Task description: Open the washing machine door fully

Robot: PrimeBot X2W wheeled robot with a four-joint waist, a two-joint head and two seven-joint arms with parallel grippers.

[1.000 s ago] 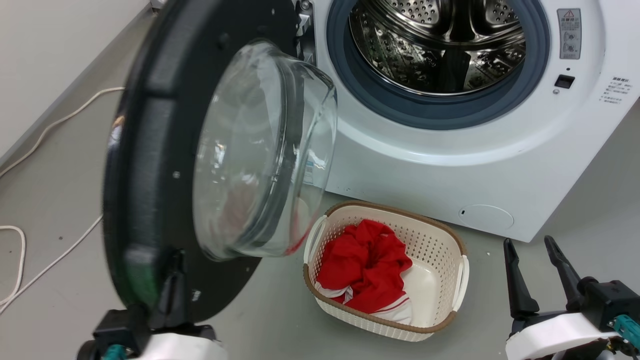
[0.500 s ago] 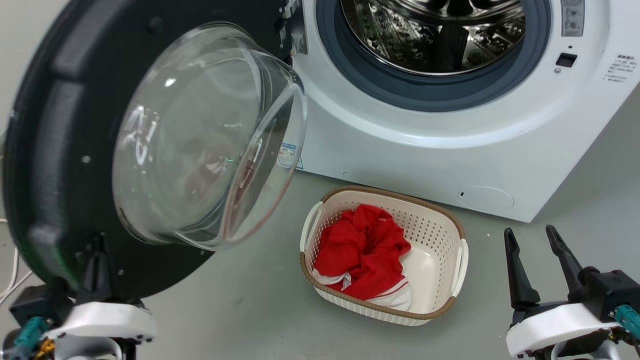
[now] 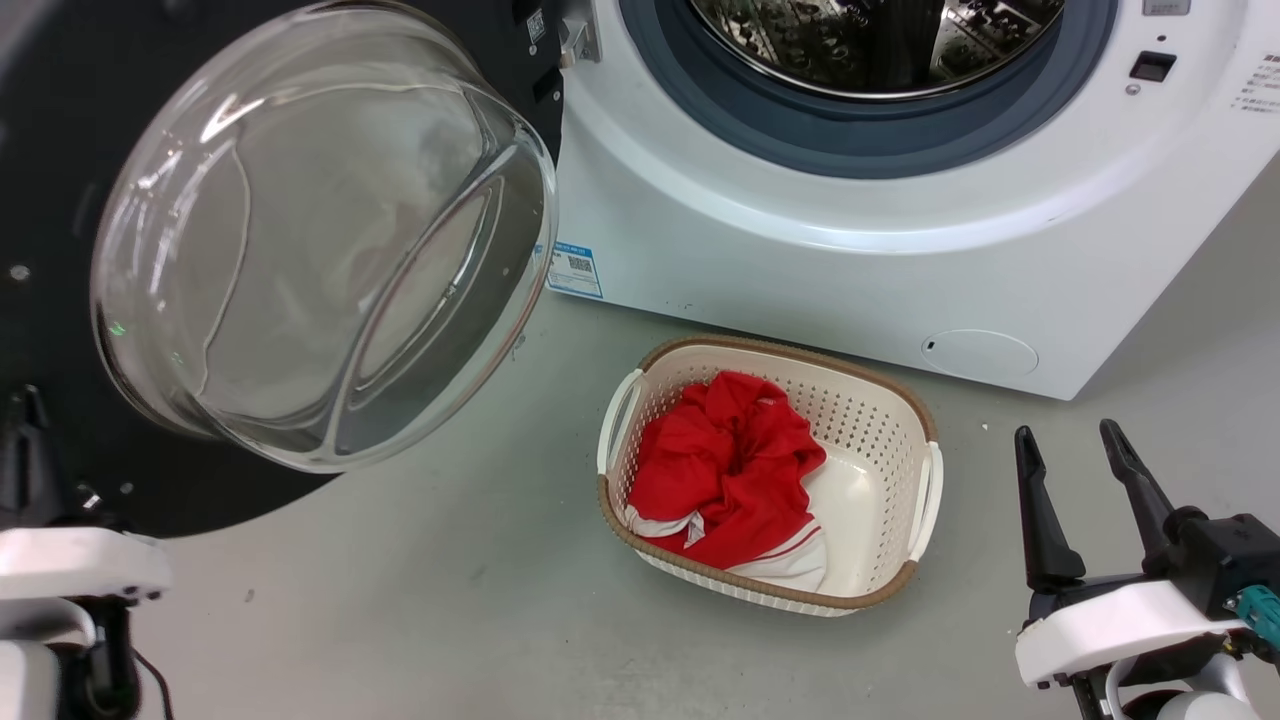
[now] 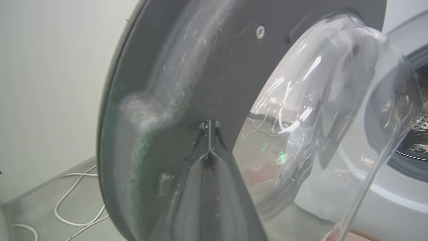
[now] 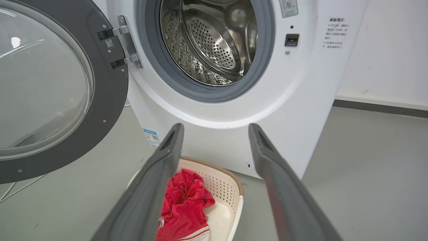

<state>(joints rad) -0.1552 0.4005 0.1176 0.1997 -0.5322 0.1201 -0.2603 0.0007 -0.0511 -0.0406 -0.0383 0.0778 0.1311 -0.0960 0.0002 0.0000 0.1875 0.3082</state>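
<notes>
Grey floor (image 3: 400,600) fronted the washing machine (image 3: 800,260); the washing machine door (image 3: 40,200) hung wide at left, left gripper (image 4: 209,125) fingers together on its inner face, right gripper (image 3: 1065,430) fingers apart, the final swing judged to need further outward push

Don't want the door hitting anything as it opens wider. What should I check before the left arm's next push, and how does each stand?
1. Left gripper contact: fingers closed, tips at the washing machine door's inner face: ok.
2. Right gripper out of the way: open, low, apart from the door: ok.
3. Laundry basket clear of the door: apart, before the washing machine: ok.
4. Drum mouth uncovered: ok.
5. Room behind the door, by the wall and white cable: cannot tell.
</notes>
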